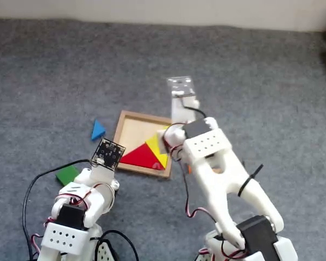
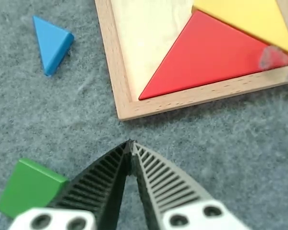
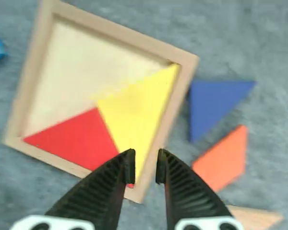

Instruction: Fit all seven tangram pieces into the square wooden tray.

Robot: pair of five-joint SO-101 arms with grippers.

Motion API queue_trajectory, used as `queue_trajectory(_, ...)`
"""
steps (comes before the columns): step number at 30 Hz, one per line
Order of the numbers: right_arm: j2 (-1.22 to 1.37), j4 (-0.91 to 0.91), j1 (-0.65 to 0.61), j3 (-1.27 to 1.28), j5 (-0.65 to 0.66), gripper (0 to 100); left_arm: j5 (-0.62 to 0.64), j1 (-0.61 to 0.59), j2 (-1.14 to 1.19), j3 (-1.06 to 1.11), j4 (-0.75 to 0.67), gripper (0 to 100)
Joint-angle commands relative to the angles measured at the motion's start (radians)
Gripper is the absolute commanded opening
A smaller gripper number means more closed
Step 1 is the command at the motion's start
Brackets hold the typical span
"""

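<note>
The square wooden tray (image 1: 133,130) lies on grey carpet and holds a red triangle (image 1: 140,157) and a yellow triangle (image 1: 156,148) side by side. Part of its floor (image 3: 81,67) is bare. My left gripper (image 2: 131,143) is shut and empty, just off the tray's rim (image 2: 116,72), between that rim and a green piece (image 2: 29,187). A small light blue triangle (image 2: 52,43) lies beside the tray. My right gripper (image 3: 144,158) hovers over the tray's edge by the red triangle (image 3: 74,139) and yellow triangle (image 3: 134,110), narrowly open, holding nothing.
Beyond the tray's edge in the right wrist view lie a dark blue triangle (image 3: 211,103), an orange parallelogram (image 3: 223,158) and a tan piece (image 3: 252,218). The green piece (image 1: 67,175) and light blue triangle (image 1: 98,129) sit on carpet left of the tray.
</note>
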Motion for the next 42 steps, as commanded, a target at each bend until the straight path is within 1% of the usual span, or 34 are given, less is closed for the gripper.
queue_trajectory(1, -0.048, -0.041, -0.062, -0.004, -0.038, 7.7, -0.008, -0.004, -0.008, 0.028, 0.000, 1)
queue_trajectory(4, -0.059, -0.018, -0.044, -0.007, -0.038, 8.0, -0.008, -0.004, -0.008, 0.028, 0.000, 1)
queue_trajectory(8, -0.058, 0.074, 0.074, -0.015, -0.040, 9.6, -0.008, -0.004, -0.008, 0.028, 0.000, 1)
queue_trajectory(12, -0.048, 0.097, 0.168, -0.012, -0.040, 21.6, -0.008, -0.004, -0.008, 0.028, 0.000, 1)
queue_trajectory(14, -0.047, 0.082, 0.171, -0.005, -0.040, 26.6, -0.008, -0.004, -0.008, 0.028, 0.000, 1)
queue_trajectory(15, -0.041, 0.067, 0.168, -0.002, -0.040, 27.4, -0.008, -0.002, -0.008, 0.028, 0.000, 1)
queue_trajectory(21, 0.134, 0.030, 0.170, 0.002, -0.038, 27.5, -0.008, -0.004, -0.008, 0.028, 0.000, 1)
queue_trajectory(28, 0.309, 0.035, 0.173, -0.136, -0.037, 27.5, -0.008, -0.004, -0.008, 0.028, 0.000, 1)
queue_trajectory(35, 0.329, 0.033, 0.173, -0.136, -0.052, 27.4, -0.008, -0.004, -0.008, 0.028, 0.000, 1)
queue_trajectory(38, 0.329, 0.033, 0.173, -0.110, -0.126, 27.4, -0.008, -0.004, -0.008, 0.028, 0.000, 1)
queue_trajectory(42, 0.329, 0.031, 0.173, -0.082, -0.144, 27.1, -0.008, -0.004, -0.008, 0.028, 0.000, 1)
